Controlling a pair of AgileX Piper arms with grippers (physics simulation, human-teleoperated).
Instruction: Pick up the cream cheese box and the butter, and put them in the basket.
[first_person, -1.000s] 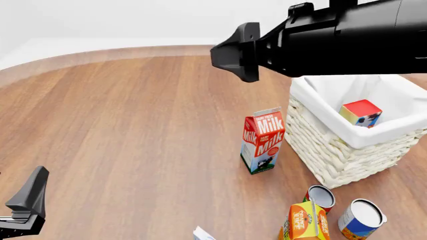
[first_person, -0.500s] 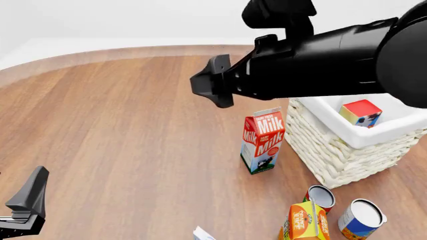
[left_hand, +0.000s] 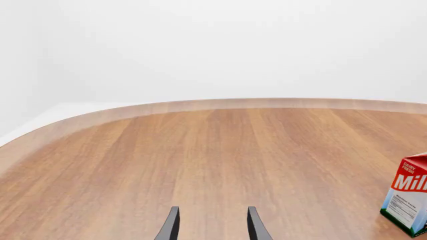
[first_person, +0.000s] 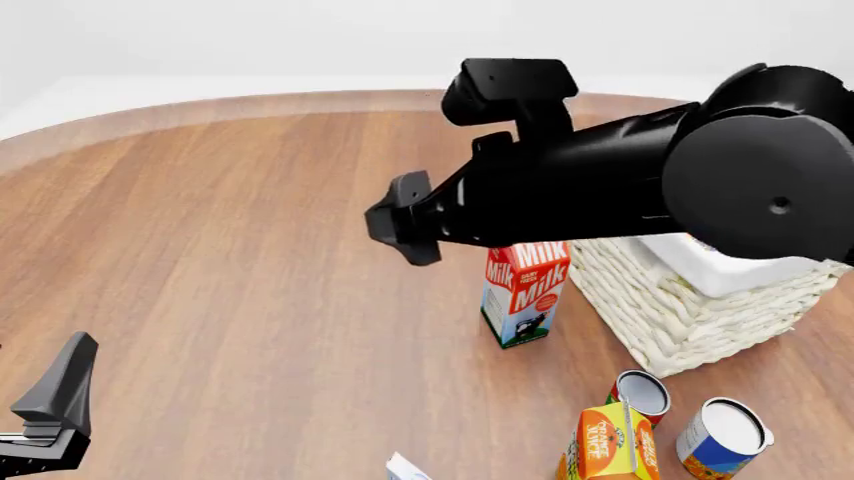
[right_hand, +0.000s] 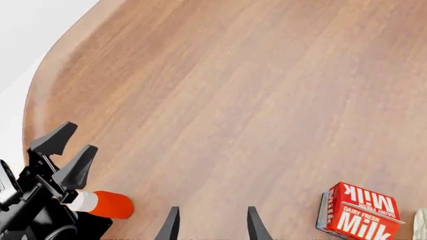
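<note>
Pincer (first_person: 400, 217) of the right arm, its fingers parted and holding nothing, has swung away from the basket (first_person: 694, 320) and dropped to the left of the milk carton (first_person: 526, 295). The butter, dropped inside a second ago, is now hidden behind the arm, so that half looks done. The cream cheese box (first_person: 407, 467) shows one corner at the desk's (first_person: 240, 250) near edge; the left pincer (first_person: 51, 415) idles open and empty.

The left gripper (left_hand: 212, 227) shows two parted fingertips over bare wooden table (left_hand: 200, 160); ahead, off to one side, stands what looks like a milk carton (left_hand: 408, 200), partly cropped.
</note>
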